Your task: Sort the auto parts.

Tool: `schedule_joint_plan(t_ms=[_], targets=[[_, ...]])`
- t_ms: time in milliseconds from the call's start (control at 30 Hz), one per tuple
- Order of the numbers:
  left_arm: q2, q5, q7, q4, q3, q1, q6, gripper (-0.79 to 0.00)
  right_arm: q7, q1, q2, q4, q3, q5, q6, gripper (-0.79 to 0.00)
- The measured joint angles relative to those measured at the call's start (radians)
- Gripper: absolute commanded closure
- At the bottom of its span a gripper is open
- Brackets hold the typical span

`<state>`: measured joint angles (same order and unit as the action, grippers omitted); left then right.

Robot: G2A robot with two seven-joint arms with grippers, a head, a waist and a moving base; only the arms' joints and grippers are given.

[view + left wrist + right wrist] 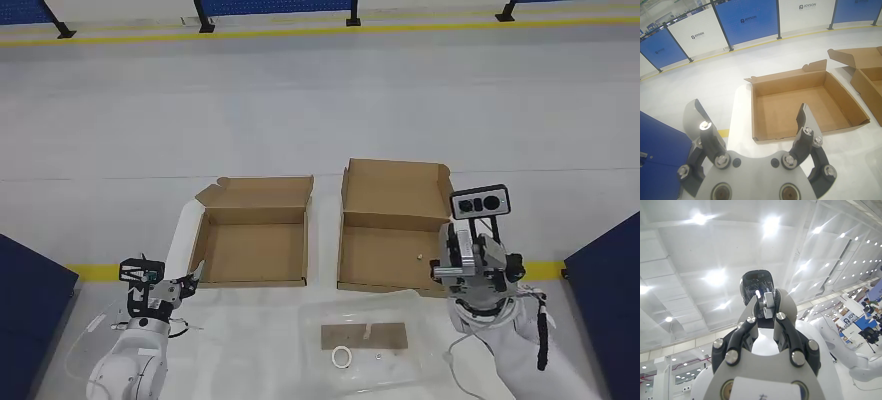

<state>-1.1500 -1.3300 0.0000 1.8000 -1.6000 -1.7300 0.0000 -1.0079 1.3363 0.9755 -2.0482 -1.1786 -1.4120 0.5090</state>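
Status | left fingers (804,118) spread, empty | right fingers (753,307) pinching blocky silver metal part (769,307)

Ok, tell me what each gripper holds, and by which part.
The right gripper pinches a small metal part across its opposite sides, between the fingertips. The left gripper is open and holds nothing.

Speck (417,256) in right box (392,240), perhaps small part: too tiny to identify.

The blue and white partition panels (696,36) each carry a logo and a short wordmark.
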Motion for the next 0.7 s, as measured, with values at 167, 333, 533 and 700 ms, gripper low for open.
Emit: schedule_joint_plan(t_ms=[167, 333, 533, 700], targets=[[0.0, 0.0, 0.0, 0.0, 0.0, 0.0, 0.0, -0.785, -0.015, 0.01, 0.012, -0.005, -0.009, -0.03, -0.01, 0.0], [0.0, 0.0, 0.0, 0.0, 0.0, 0.0, 0.0, -0.785, -0.033, 0.02, 0.026, -0.018, -0.021, -0.091, -0.024, 0.0], [0.0, 0.0, 0.0, 0.0, 0.0, 0.0, 0.0, -0.785, -0.059, 0.03, 0.042, -0.028, -0.037, -0.16, -0.051, 0.0], [0.0, 0.0, 0.0, 0.0, 0.0, 0.0, 0.0, -0.785, -0.065, 0.028, 0.043, -0.025, -0.042, -0.148, -0.057, 0.0]])
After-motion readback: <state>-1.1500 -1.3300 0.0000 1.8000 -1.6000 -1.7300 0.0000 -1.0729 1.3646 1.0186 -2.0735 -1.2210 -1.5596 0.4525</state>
